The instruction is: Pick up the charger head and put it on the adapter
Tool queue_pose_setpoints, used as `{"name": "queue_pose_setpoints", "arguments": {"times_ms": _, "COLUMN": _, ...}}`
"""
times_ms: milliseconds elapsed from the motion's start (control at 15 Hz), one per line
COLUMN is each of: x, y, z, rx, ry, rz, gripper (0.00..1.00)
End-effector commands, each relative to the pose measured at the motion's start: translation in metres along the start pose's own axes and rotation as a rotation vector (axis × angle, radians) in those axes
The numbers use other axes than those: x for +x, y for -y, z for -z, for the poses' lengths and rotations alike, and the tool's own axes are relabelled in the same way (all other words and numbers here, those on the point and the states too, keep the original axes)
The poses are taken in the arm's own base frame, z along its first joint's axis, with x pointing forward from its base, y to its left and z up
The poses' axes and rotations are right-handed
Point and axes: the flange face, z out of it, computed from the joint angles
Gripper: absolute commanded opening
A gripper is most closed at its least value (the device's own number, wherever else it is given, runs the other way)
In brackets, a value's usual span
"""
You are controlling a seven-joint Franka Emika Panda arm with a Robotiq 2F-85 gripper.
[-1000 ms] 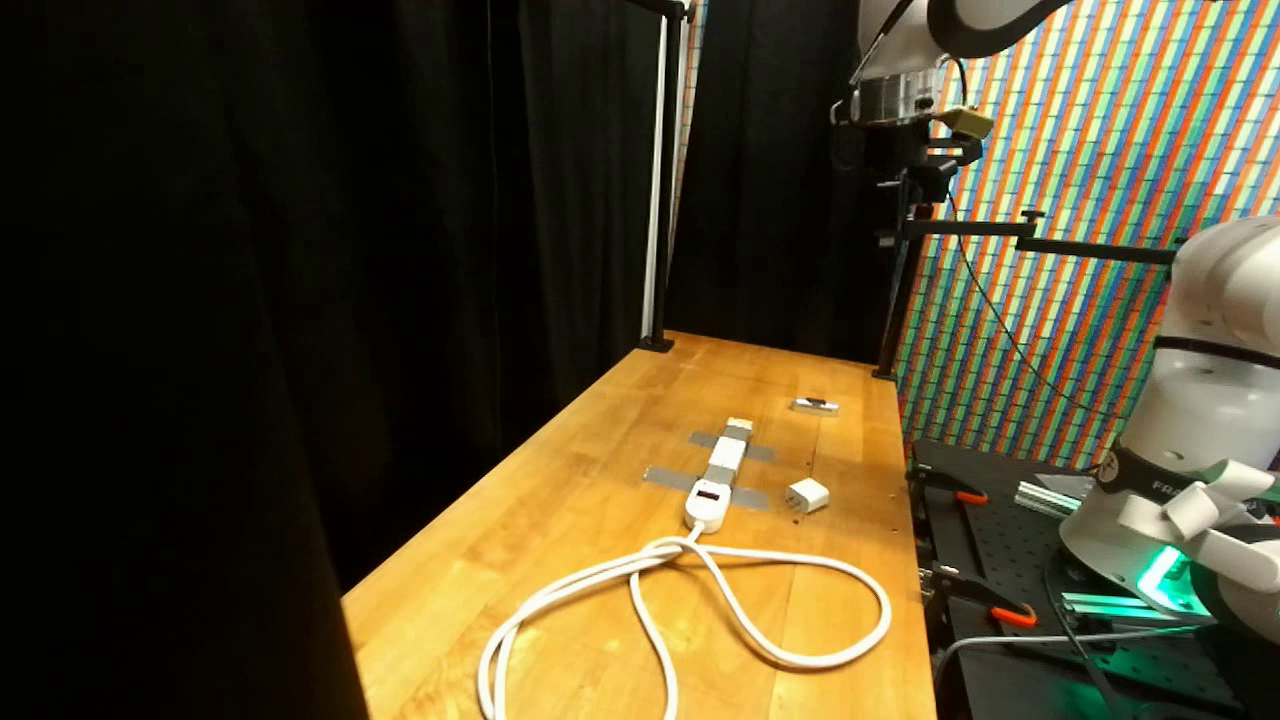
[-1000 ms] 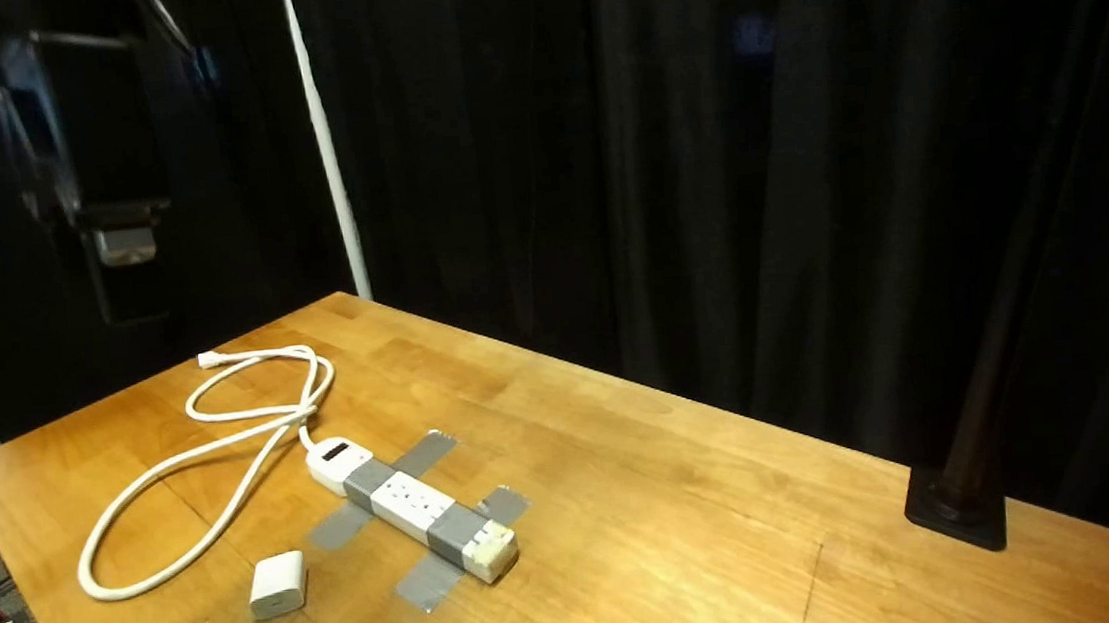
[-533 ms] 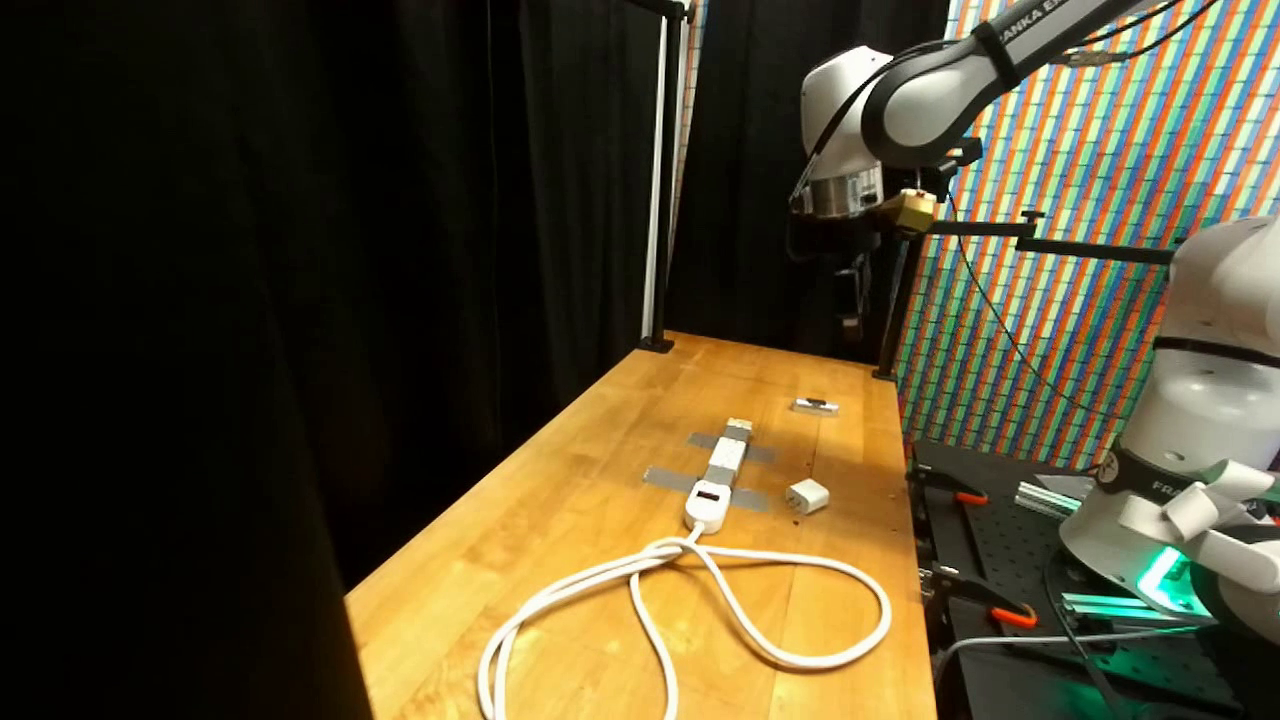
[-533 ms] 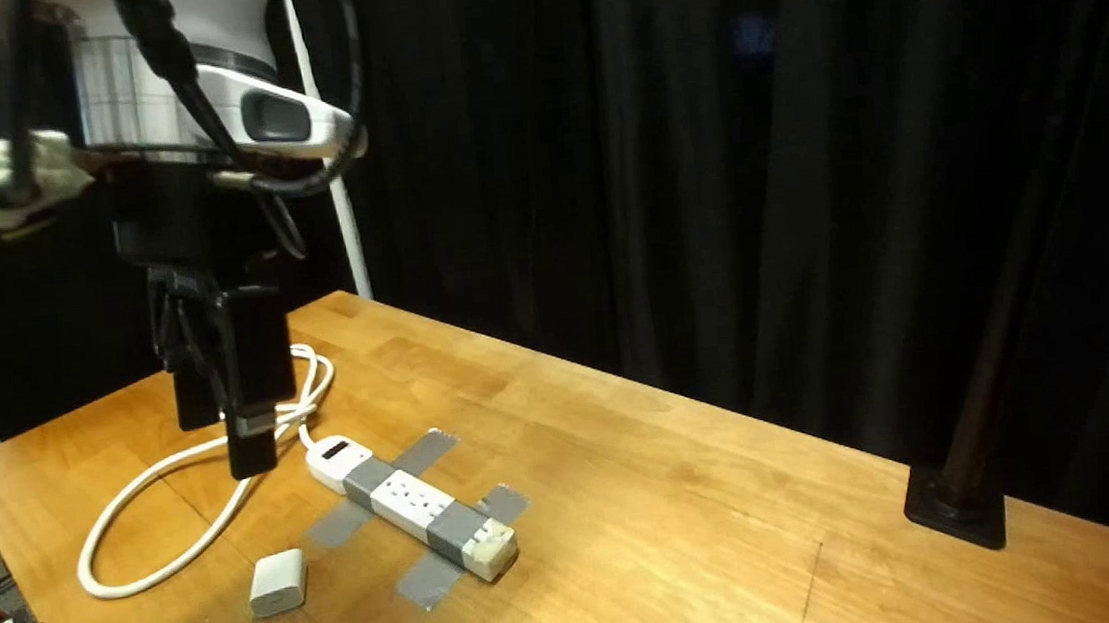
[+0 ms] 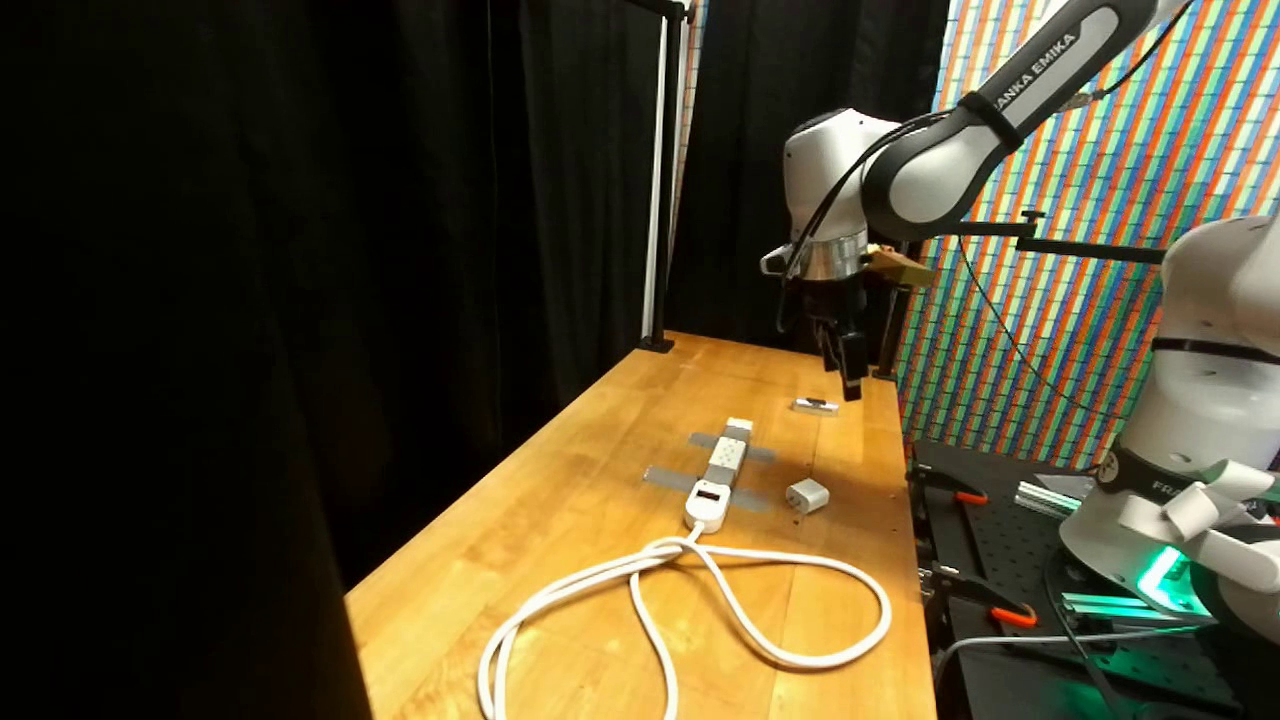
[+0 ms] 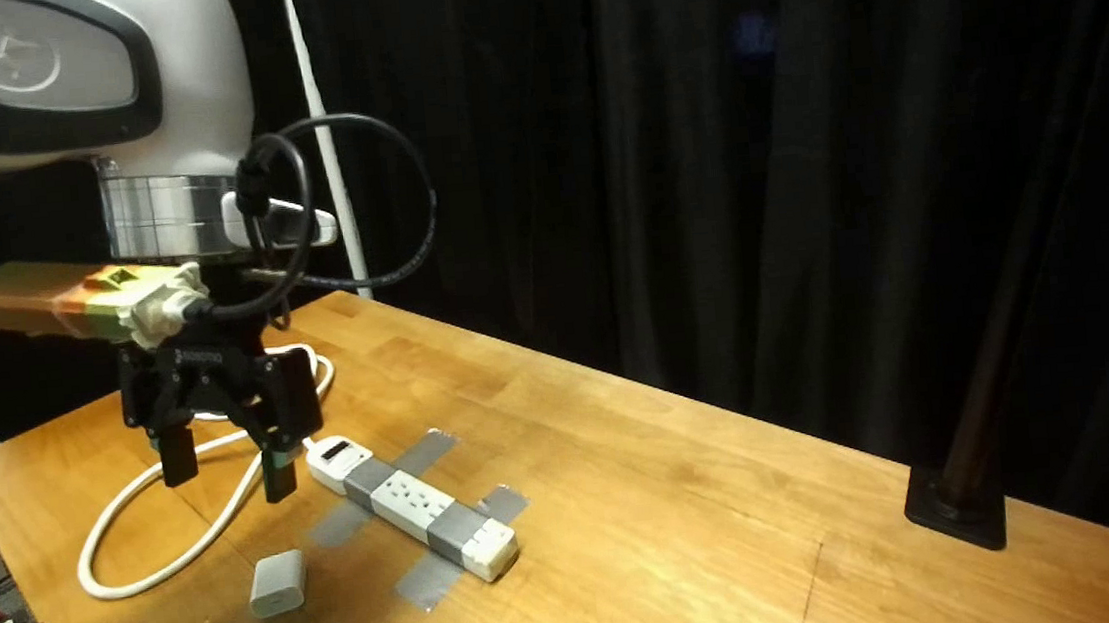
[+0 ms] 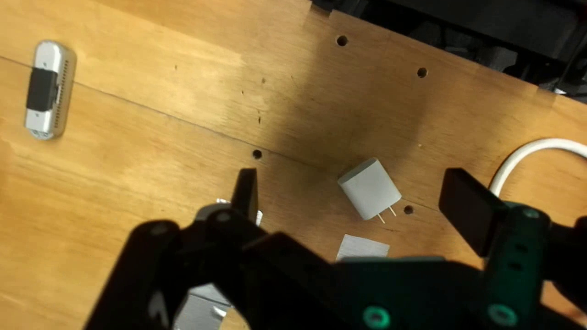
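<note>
The Panda arm (image 5: pixel 930 190) is extended in from two o'clock in an exterior view and bent down at the wrist, so that the Robotiq gripper (image 6: pixel 229 475) is held above the wooden table (image 6: pixel 685 541) and aimed at roughly six o'clock. The gripper is spread wide: in the wrist view its black fingers (image 7: pixel 467 206) are seen well apart, at nine and three o'clock of the charger head (image 7: pixel 370 189), which is framed between them but is supported by the table below. In that view the charger head is pointed, by its two thin, pale prongs (image 7: pixel 393 211), toward five o'clock, and its opposite end is turned to eleven. Its upper face is shown as nearly square, so which side is longer cannot be told. In an exterior view the power strip (image 6: pixel 413 503) is aligned from ten to four o'clock, its white cord (image 6: pixel 117 593) led out at the ten o'clock end; the charger head is found at eight o'clock from it, near but apart. The charger head is seen as plain white, greyed by shadow, with smooth faces and softly rounded edges. The strip, also whitish, is crossed by bands of grey tape (image 6: pixel 426 450) carried onto the table.
</note>
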Motion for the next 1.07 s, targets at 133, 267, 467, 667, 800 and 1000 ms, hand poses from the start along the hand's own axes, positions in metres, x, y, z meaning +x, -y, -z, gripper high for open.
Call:
{"name": "queue_pose_setpoints", "arguments": {"times_ms": 133, "x": 0.011, "y": 0.013, "z": -0.04, "rx": -0.02, "ry": -0.097, "rz": 0.285, "gripper": 1.0}}
{"name": "queue_pose_setpoints", "arguments": {"times_ms": 267, "x": 0.015, "y": 0.014, "z": -0.053, "rx": -0.03, "ry": -0.136, "rz": 0.385, "gripper": 1.0}}
{"name": "queue_pose_setpoints", "arguments": {"times_ms": 467, "x": 0.027, "y": 0.018, "z": -0.072, "rx": -0.032, "ry": -0.18, "rz": 0.542, "gripper": 1.0}}
{"name": "queue_pose_setpoints", "arguments": {"times_ms": 667, "x": 0.038, "y": 0.025, "z": -0.093, "rx": 0.002, "ry": -0.208, "rz": 0.693, "gripper": 1.0}}
{"name": "queue_pose_setpoints", "arguments": {"times_ms": 800, "x": 0.045, "y": 0.034, "z": -0.108, "rx": 0.061, "ry": -0.197, "rz": 0.799, "gripper": 1.0}}
{"name": "queue_pose_setpoints", "arguments": {"times_ms": 1000, "x": 0.051, "y": 0.042, "z": -0.131, "rx": 0.119, "ry": -0.135, "rz": 0.79, "gripper": 1.0}}
